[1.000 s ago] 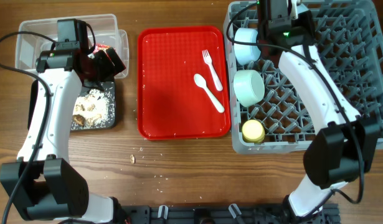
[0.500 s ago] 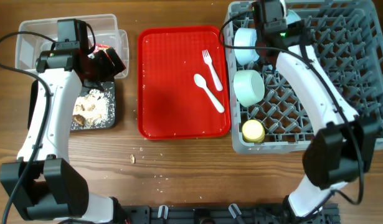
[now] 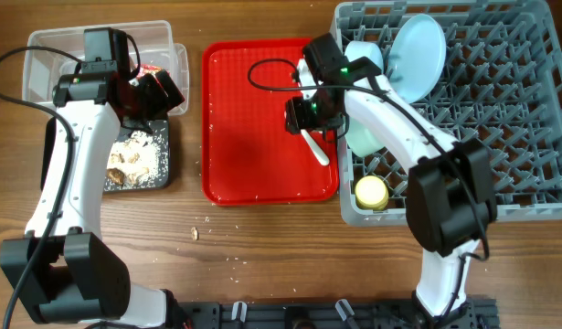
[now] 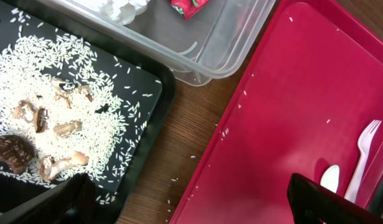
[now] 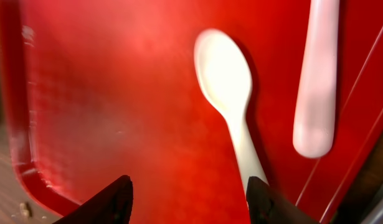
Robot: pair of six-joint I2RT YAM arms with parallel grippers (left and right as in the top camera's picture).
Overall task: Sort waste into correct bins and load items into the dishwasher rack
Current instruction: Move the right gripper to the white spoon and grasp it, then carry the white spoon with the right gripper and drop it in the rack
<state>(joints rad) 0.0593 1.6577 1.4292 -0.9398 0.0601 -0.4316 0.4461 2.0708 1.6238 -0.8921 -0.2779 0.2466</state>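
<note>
Right fingers (image 5: 113, 199) spread, empty, over spoon (image 5: 223, 84) on red tray (image 5: 104, 93), fork (image 5: 316, 81) beside it. My left fingers (image 4: 54, 199) spread too, above rice (image 4: 66, 99) in black tray (image 4: 157, 106).

Glossy plastic: red tray (image 3: 244, 119); smooth wht plastic: spoon (image 5: 225, 81); wood grain: table (image 3: 262, 251).

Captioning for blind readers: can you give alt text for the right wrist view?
A white spoon lies on the red tray, its handle running down toward the open fingers below. A blurred white fork handle lies beside it, apart.
</note>
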